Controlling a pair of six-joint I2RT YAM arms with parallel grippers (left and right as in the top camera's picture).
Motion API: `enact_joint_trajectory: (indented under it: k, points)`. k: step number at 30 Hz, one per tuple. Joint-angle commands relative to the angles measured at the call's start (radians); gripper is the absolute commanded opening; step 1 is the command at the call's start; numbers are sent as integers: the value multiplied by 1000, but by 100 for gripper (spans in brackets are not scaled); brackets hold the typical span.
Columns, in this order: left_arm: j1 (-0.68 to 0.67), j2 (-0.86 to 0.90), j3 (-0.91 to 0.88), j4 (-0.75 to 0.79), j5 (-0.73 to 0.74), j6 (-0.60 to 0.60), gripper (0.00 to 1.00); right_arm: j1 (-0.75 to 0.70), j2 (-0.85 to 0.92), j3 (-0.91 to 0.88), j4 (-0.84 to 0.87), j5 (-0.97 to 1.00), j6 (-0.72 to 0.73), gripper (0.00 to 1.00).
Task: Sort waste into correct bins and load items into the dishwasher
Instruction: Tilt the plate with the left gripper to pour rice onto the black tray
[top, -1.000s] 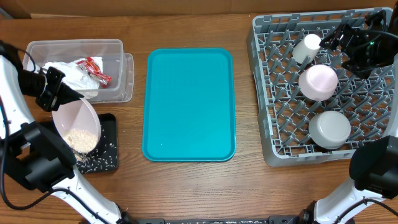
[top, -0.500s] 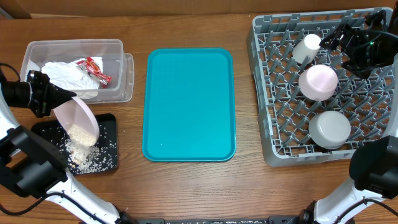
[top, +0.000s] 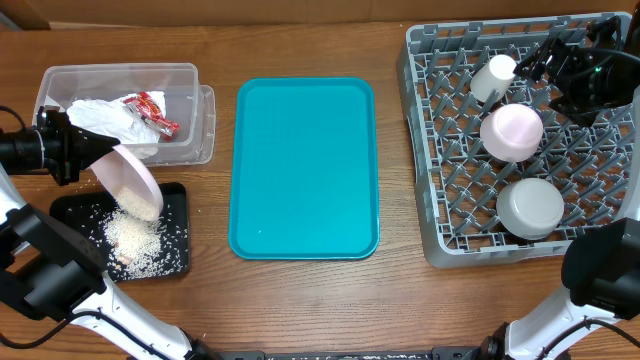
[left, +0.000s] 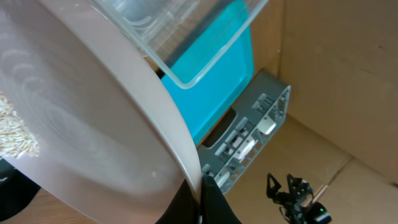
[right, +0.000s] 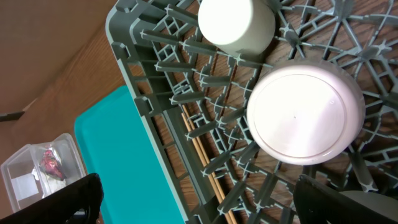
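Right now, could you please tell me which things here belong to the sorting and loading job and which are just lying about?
Belong to the job: plate, tipped in the left gripper; rice scraps; black tray; napkins and wrapper in the clear tub; dish rack holding the cup, white bowl and grey bowl.
Just lying about: teal tray.

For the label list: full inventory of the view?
black tray: 1, black, front left
plate: 1, white, tilted over black tray
rice scraps: many, pale, on black tray
clear tub: 1, clear, back left
napkins: count unclear, white, in tub
wrapper: 1, red-and-white, in tub
teal tray: 1, teal, centre
dish rack: 1, grey, right
cup: 1, white, rack
white bowl: 1, white, rack
grey bowl: 1, grey, rack
left gripper: 1, black, holding plate
right gripper: 1, black, open over rack
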Motion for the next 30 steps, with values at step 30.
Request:
enact_joint_trajectory:
  k: [30]
  points:
    - [34,-39,-201,-4,223,146,4,0,-29,24,2,0,4,100]
